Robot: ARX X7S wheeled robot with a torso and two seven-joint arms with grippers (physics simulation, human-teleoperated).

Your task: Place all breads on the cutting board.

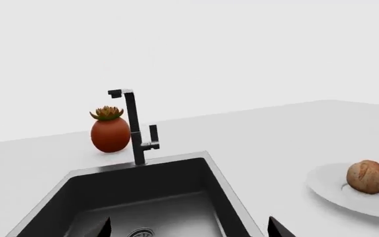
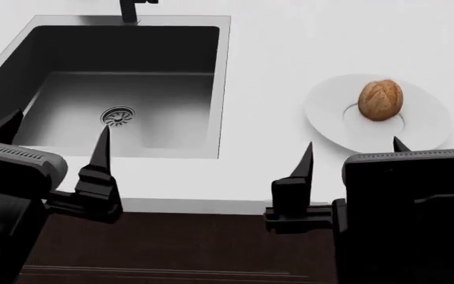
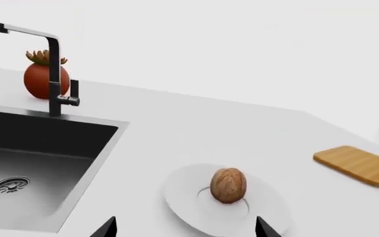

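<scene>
One bread, a brown crusty roll (image 2: 380, 99), lies on a round white plate (image 2: 330, 118) right of the sink. The wrist views show the same roll (image 3: 228, 185) (image 1: 366, 176) on its plate (image 3: 183, 197) (image 1: 331, 190). The light wooden cutting board (image 3: 359, 164) lies bare on the counter beyond the plate, to the right. My right gripper (image 2: 353, 148) (image 3: 186, 228) hangs open just short of the plate's near rim, holding nothing. Over the sink's front part, my left gripper (image 2: 57, 133) (image 1: 189, 229) is open and empty.
A black sink (image 2: 223, 89) fills the counter's left, with a black faucet (image 1: 135, 128) behind it. A red pot with a small plant (image 1: 109, 132) stands beside the faucet. The counter's front edge runs right below both grippers.
</scene>
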